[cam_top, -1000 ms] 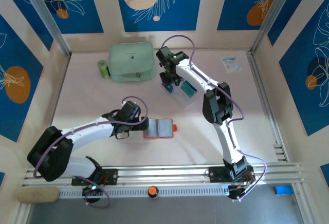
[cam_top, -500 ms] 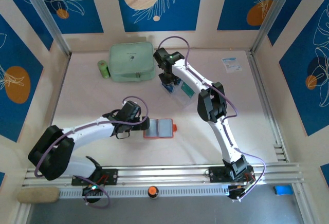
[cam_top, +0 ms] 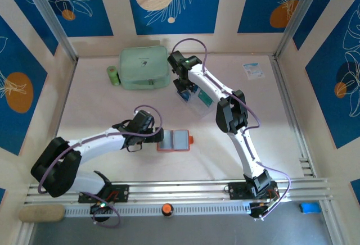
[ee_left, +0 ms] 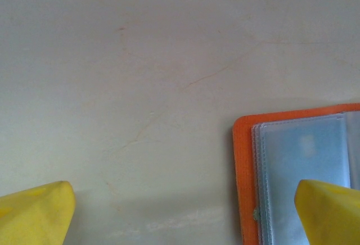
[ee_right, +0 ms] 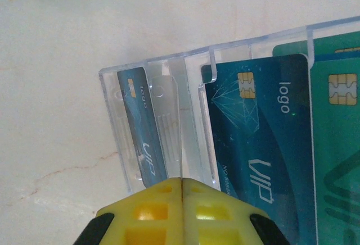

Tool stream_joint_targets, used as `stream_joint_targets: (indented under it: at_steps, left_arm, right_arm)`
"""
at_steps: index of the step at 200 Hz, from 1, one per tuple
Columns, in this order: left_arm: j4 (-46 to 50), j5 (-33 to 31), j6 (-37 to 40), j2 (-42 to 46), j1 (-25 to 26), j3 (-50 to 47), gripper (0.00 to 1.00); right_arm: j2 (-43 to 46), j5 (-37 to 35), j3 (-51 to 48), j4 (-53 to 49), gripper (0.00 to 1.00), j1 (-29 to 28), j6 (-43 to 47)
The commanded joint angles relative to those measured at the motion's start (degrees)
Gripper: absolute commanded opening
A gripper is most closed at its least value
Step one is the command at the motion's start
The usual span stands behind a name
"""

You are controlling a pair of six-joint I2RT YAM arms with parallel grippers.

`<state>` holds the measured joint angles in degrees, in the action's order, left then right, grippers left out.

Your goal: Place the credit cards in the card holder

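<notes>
The orange card holder [cam_top: 175, 140] lies open on the table, its clear sleeves [ee_left: 298, 166] facing up. My left gripper [cam_top: 157, 138] hovers open just left of it, one yellow fingertip [ee_left: 39, 214] over bare table and the other over the sleeves. Teal credit cards [ee_right: 259, 138] stand in a clear acrylic rack [ee_right: 112, 116] further back. My right gripper [cam_top: 184, 90] is at the rack's left end. Its jaws [ee_right: 181, 180] are shut on a credit card, seen edge-on as a thin line rising from the seam. Another credit card [ee_right: 142, 127] leans in the slot to the left.
A mint-green zip pouch [cam_top: 144, 67] and a small green roll [cam_top: 113, 76] sit at the back left. A white-and-blue leaflet [cam_top: 253, 69] lies at the back right. Metal rails [cam_top: 292, 121] run along the right and near edges.
My right gripper shifted slightly left over the rack and its jaws closed. The left arm and the card holder stayed where they were.
</notes>
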<state>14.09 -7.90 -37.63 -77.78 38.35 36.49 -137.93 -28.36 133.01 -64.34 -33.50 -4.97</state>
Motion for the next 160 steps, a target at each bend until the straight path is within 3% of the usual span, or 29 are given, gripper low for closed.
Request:
stream_joint_targets:
  at_steps: [1, 62, 102, 128, 160]
  left_arm:
    - [-0.29, 0.87, -0.43, 0.26, -0.4, 0.22, 1.0]
    - [0.38, 0.34, 0.5, 0.17, -0.48, 1.08, 1.0]
    - [0.93, 0.61, 1.54, 0.01, -0.43, 1.95, 1.0]
    - [2.47, 0.7, 2.78, -0.44, -0.36, 3.17, 1.0]
    - [4.92, -1.14, 4.33, -0.1, 1.0, 4.54, 1.0]
  right_arm:
    - [1.69, -1.73, 1.29, -0.4, 0.0, -0.84, 2.11]
    - [9.41, -7.56, -0.01, 1.71, 0.0, -3.97, 5.07]
    - [18.3, -4.55, -5.57, 4.24, 0.0, -6.08, 0.98]
    - [28.72, 4.36, -18.42, 11.48, 0.0, -5.86, -6.82]
    - [45.2, 22.43, -45.59, 31.14, 0.0, -1.97, -22.69]
